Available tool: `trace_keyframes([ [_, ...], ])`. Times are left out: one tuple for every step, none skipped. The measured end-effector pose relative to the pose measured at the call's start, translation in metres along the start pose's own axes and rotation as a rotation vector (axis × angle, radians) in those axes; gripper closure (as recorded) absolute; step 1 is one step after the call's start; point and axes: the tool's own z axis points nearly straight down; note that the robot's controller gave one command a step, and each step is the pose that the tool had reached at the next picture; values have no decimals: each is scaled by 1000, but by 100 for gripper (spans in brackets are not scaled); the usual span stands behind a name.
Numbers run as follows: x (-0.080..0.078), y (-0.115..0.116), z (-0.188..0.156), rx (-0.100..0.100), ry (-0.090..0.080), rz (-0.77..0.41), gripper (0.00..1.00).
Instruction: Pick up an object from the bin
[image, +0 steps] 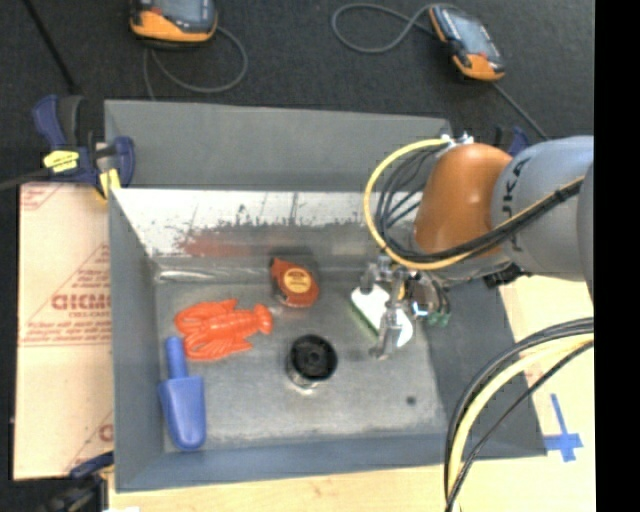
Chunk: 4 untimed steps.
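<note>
Currently down low over the right part of the floor of the grey metal bin (250, 215): gripper (388, 326), hanging from the arm (555, 200) coming in from the right; open or closed impossible to tell, tip too cluttered to read; directly at the tip, a small white-and-green thing (366, 306), flat-looking, white patch with a green edge, lying right of the bin's centre on the floor; touching the gripper or just beside it, cannot tell; gripped or not, cannot tell either; above the gripper, orange cover (460, 195) on the wrist, ringed by looped black and yellow cables (385, 195); left of the gripper and near it, black round thing (312, 357) with a dimple or hole in the middle, alone on the floor, apart from the white-and-green thing; behind that, close to the back wall, orange round thing (296, 283) with a darker face, tape-measure-like; further left, orange lobster toy (222, 330), flat on the floor; toward the front-left corner, blue scoop (183, 405), narrow end pointing back, just beside the lobster toy; all four spread out singly across the floor; back wall scuffed and streaked.
</note>
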Motion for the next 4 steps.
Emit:
trace_keyframes([
  [-2,-1,44,0,4,-13,0],
  [-6,-3,35,-1,7,-8,0],
  [3,-1,-3,-1,10,-23,0],
  [-2,-1,-26,0,3,-27,0],
])
